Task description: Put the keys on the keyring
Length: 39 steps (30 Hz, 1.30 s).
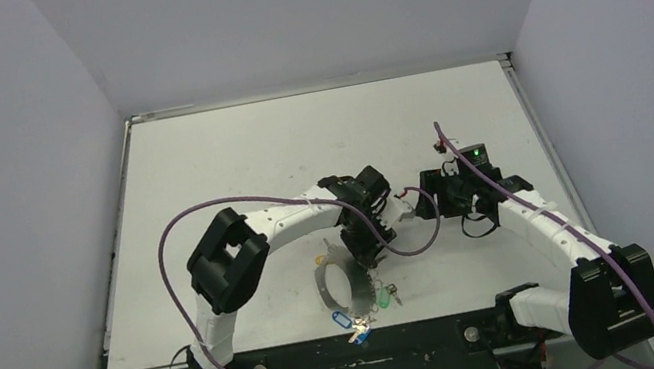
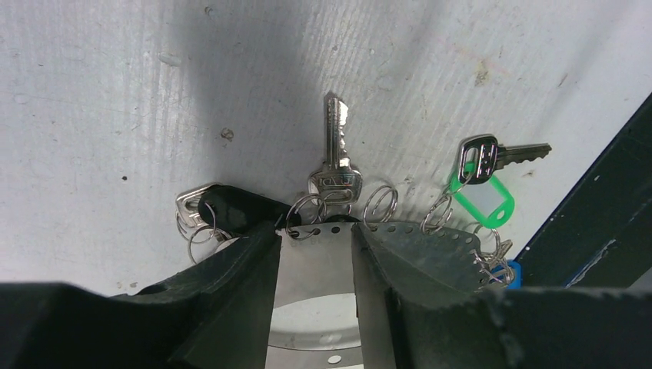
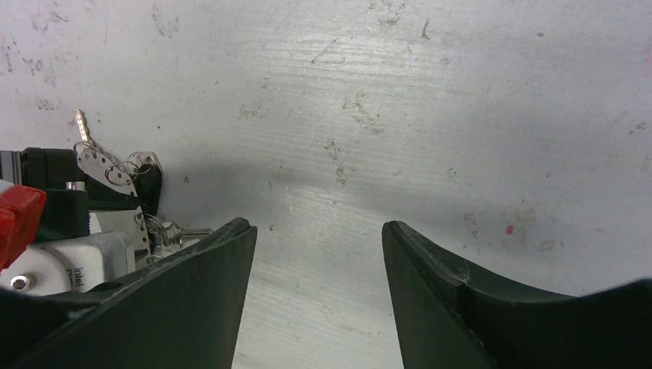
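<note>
The keyring [image 2: 315, 261] is a broad silvery metal band punched with holes, lying flat on the white table [image 1: 228, 161]. Small split rings hang keys from its holes: a plain silver key [image 2: 332, 146], a black-headed key [image 2: 480, 157] with a green tag [image 2: 484, 198], a black head [image 2: 231, 207] and a blue tag [image 2: 511, 270]. My left gripper [image 2: 315, 238] is closing on the band, its fingers still apart. From above, the band [image 1: 331, 285] sits just below that gripper [image 1: 361, 244]. My right gripper [image 3: 317, 231] stands open over bare table, close to the right of the left one [image 1: 405, 206].
A black rail [image 1: 412, 344] runs along the near table edge, close in front of the blue tag [image 1: 339, 319] and green tag [image 1: 385, 298]. Purple cables [image 1: 206, 211] loop over both arms. Grey walls close in the table on three sides.
</note>
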{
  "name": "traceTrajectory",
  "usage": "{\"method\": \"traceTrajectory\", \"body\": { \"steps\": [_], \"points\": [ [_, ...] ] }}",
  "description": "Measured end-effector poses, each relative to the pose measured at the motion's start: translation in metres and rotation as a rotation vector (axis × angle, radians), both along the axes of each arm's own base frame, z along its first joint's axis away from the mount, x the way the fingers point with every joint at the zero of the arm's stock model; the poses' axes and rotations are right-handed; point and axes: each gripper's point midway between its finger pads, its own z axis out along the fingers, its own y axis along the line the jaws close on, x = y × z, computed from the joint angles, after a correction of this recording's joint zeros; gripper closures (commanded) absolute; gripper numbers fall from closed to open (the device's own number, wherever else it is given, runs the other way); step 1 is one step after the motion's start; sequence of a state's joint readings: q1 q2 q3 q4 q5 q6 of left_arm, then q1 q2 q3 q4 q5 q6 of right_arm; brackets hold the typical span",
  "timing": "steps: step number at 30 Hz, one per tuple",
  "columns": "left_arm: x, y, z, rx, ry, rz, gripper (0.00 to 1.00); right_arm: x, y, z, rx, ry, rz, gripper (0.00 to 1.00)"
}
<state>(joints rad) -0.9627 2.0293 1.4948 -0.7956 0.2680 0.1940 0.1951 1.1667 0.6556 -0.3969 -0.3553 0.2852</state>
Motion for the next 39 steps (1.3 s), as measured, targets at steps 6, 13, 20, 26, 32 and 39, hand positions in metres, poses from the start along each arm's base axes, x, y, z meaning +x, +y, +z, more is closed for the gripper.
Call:
{"method": "traceTrajectory", "body": {
  "steps": [6,13,20,26,32,39],
  "points": [
    [0.005,-0.002,-0.001,-0.002,-0.023,0.003,0.75,0.0,0.0,0.0,0.0,0.0,0.0,0.37],
    [0.007,-0.006,-0.006,-0.014,-0.03,-0.014,0.91,0.0,0.0,0.0,0.0,0.0,-0.001,0.37],
    [0.007,-0.006,-0.006,-0.02,-0.03,-0.025,1.0,0.0,-0.001,0.0,0.002,0.0,-0.004,0.37],
    [0.005,-0.004,-0.006,-0.066,-0.056,-0.001,1.0,-0.001,0.005,0.003,0.033,-0.001,0.022,0.38],
    [-0.003,0.008,0.0,-0.171,-0.106,0.072,1.0,0.001,0.021,0.012,0.108,-0.03,0.083,0.37],
    [0.0,0.013,0.016,-0.397,-0.221,0.181,1.0,-0.001,0.054,0.028,0.198,-0.099,0.219,0.36]
  ]
}}
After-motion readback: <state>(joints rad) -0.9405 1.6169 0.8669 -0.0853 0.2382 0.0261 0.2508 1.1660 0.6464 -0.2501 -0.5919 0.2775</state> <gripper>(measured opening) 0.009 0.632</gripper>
